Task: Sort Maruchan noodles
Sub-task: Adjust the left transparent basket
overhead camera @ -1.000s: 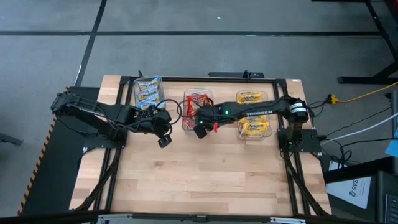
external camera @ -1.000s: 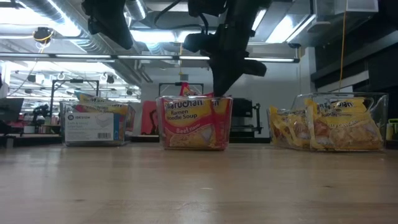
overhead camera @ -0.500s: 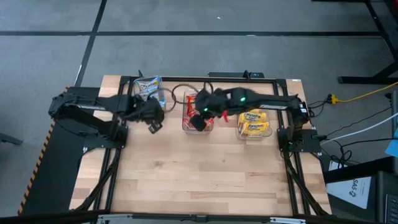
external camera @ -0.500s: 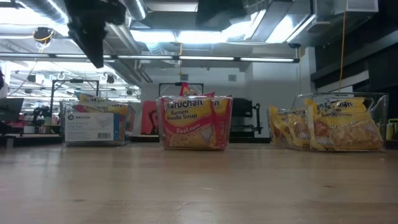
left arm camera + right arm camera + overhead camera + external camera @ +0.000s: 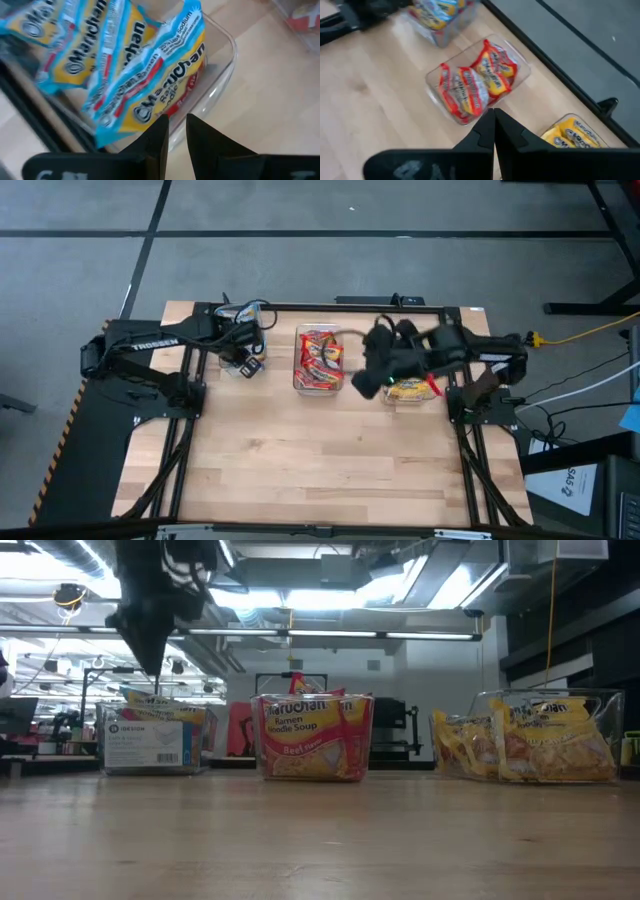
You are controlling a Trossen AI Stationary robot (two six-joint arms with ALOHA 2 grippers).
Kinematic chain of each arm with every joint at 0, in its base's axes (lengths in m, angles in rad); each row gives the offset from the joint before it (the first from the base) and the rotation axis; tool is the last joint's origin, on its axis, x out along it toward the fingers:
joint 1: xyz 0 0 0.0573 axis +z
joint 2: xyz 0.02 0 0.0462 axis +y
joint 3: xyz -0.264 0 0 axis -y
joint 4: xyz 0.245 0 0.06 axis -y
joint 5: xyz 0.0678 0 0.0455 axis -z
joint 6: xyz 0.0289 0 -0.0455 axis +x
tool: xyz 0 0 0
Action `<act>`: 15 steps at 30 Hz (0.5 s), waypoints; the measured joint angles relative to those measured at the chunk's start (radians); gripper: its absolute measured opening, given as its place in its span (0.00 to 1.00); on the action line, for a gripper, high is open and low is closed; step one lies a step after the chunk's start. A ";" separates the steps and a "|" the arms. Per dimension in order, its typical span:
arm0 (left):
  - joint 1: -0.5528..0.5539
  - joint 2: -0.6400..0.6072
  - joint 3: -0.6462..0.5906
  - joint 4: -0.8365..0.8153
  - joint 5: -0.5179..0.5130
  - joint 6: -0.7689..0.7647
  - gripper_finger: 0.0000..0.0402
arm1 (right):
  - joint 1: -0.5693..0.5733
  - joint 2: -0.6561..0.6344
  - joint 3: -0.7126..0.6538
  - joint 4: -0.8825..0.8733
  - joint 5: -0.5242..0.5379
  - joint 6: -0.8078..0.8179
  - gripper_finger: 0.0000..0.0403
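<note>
So heads up, your left gripper [image 5: 246, 362] is parked right over the bin of blue packets [image 5: 238, 320] at about 10 o'clock on the table, fingers [image 5: 155, 140] a narrow gap apart with nothing between them. The top blue packet [image 5: 150, 85] sits tilted and pokes over the bin's rim, so if you lift off carelessly or dip again you could snag that crinkly edge and drag it out onto the table. Your right gripper [image 5: 368, 383] is clamped shut and empty, hovering between the red bin [image 5: 318, 360] at 12 and the yellow bin [image 5: 408, 388] at 2; swing it low and it could clip a bin wall. All the noodles look sorted into their three bins, none loose on the wood.

Compared to a second ago: the left arm has pulled back from mid-table to the blue bin, and the right arm has folded away from over the red bin toward the yellow side.
</note>
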 joint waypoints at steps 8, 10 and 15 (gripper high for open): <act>0.001 0.005 -0.137 0.188 0.042 0.000 0.15 | 0.113 -0.001 0.000 -0.006 0.061 0.083 0.00; 0.002 0.005 -0.152 0.182 0.031 0.000 0.15 | 0.139 -0.001 0.000 -0.006 0.068 0.105 0.00; 0.001 0.000 -0.188 0.187 0.027 -0.011 0.15 | 0.201 -0.002 0.000 -0.006 0.116 0.134 0.00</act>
